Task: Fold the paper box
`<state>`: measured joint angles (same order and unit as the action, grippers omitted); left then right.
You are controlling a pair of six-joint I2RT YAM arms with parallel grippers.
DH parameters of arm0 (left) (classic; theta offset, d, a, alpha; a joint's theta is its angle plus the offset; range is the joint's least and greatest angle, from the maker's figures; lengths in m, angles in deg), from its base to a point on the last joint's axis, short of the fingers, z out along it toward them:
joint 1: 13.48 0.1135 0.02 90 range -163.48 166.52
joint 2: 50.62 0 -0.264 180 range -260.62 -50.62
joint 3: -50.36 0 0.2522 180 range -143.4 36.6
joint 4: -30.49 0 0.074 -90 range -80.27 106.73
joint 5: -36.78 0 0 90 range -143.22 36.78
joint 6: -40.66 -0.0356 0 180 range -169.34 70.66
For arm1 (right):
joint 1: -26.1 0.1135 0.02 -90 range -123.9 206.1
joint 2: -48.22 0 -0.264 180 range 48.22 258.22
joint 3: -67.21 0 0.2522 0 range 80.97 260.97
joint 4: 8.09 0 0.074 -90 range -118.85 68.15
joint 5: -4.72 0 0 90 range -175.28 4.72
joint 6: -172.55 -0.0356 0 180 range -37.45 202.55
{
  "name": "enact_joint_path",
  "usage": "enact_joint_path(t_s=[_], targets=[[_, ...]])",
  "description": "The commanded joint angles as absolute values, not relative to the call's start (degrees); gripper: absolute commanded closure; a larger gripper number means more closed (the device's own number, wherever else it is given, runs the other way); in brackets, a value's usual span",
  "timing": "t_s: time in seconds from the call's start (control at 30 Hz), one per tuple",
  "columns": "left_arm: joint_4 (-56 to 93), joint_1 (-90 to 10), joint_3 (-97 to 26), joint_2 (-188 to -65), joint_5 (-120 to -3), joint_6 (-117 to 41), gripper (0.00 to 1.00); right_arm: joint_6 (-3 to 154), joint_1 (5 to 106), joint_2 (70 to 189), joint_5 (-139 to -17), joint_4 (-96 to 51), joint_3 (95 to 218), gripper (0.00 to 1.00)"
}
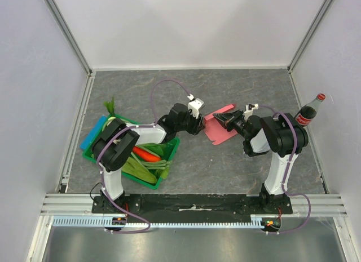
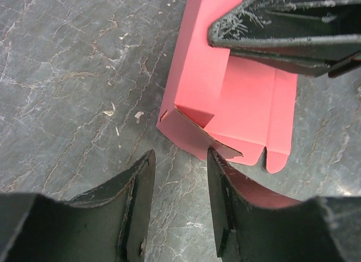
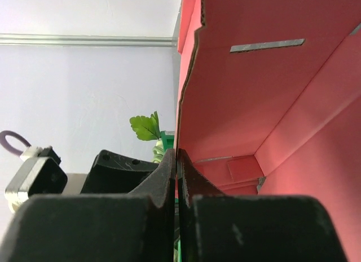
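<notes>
The pink paper box lies partly folded on the grey table between the two grippers. In the left wrist view the paper box has one side wall raised and a small flap folded in at its near corner. My left gripper is open and empty, its right fingertip touching the box's near edge. My right gripper is shut on the box's upright side wall, seen edge-on. The right gripper also shows in the left wrist view above the box.
A green crate of vegetables with a carrot stands at the left, under the left arm. A blue object lies at its far left. A cola bottle stands at the right edge.
</notes>
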<state>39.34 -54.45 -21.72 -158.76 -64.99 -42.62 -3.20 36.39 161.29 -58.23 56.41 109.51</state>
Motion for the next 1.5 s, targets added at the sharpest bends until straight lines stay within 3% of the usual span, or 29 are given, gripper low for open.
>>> enact_joint_path(t_s=[0.0, 0.3, 0.5, 0.63, 1.47], targets=[[43.5, -56.3, -21.7, -158.4, -61.5, -52.6, 0.51, -3.9, 37.4, 162.0, -57.8, 57.4, 109.3, 0.99], [44.4, -56.2, -23.6, -161.3, -61.9, -51.7, 0.50, -6.4, 37.7, 161.7, -59.8, 54.8, 108.7, 1.00], [48.2, -56.4, -27.1, -162.2, -65.5, -41.6, 0.51, -6.3, 38.7, 160.2, -61.0, 52.5, 109.0, 1.00], [49.4, -56.2, -28.4, -162.2, -59.8, -38.3, 0.51, -6.3, 39.4, 159.5, -61.5, 51.9, 108.3, 1.00], [40.8, -56.3, -33.5, -162.7, -54.8, -31.0, 0.51, -6.2, 42.3, 160.1, -63.7, 52.4, 106.5, 1.00]])
